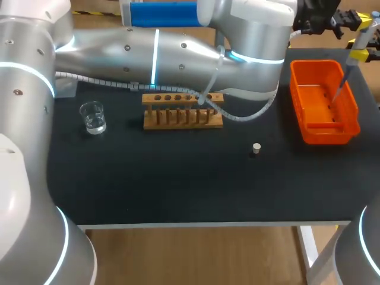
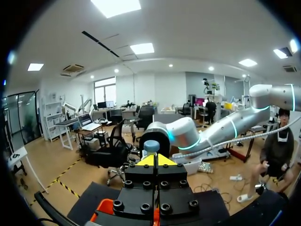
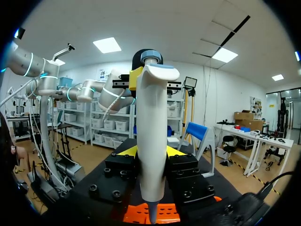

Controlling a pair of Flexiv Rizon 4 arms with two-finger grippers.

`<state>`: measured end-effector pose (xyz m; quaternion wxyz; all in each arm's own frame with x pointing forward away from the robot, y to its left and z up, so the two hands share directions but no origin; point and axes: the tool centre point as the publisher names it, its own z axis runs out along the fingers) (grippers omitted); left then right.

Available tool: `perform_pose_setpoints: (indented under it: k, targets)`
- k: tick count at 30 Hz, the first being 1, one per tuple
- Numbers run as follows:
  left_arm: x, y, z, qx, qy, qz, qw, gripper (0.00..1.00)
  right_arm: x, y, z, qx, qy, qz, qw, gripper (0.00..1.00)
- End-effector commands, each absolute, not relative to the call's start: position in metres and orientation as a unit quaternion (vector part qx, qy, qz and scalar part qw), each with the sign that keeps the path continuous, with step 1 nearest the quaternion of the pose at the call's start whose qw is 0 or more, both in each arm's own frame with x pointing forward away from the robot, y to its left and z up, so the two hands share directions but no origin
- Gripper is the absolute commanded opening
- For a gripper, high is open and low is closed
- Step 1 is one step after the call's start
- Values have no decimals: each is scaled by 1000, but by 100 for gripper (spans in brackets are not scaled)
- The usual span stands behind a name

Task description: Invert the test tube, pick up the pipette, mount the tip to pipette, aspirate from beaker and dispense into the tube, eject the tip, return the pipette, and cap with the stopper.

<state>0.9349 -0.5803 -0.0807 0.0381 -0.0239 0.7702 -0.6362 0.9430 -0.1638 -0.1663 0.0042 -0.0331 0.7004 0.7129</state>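
One beaker [image 1: 92,116] stands far left on the bench [image 1: 178,184], with one rack [image 1: 183,110] right of it and one stopper [image 1: 256,148] nearer. Over one orange bin [image 1: 324,138], the right jaws pinch one pipette [image 1: 355,54]. The left jaws, pressed together, sit beside its top.

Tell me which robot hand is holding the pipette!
The right gripper: its yellow tips squeeze the white pipette from both sides. The left gripper holds nothing; its tips are shut together.
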Motion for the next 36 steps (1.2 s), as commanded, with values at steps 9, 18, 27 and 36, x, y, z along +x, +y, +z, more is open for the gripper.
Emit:
perform_pose_setpoints:
  k: [9,18,27,36]
  targets:
    - [935,-583,-94,-28,720,-692,41,0,943,-164,-163,-34,701,712,4,0]
    - [938,-585,-98,-27,721,-692,36,0,943,-164,-163,-34,701,712,4,0]
    - [940,-585,-105,-28,723,-690,32,0,943,-164,-163,-34,701,712,4,0]
    - [942,-587,-112,-31,726,-687,24,0,943,-164,-163,-34,701,712,4,0]
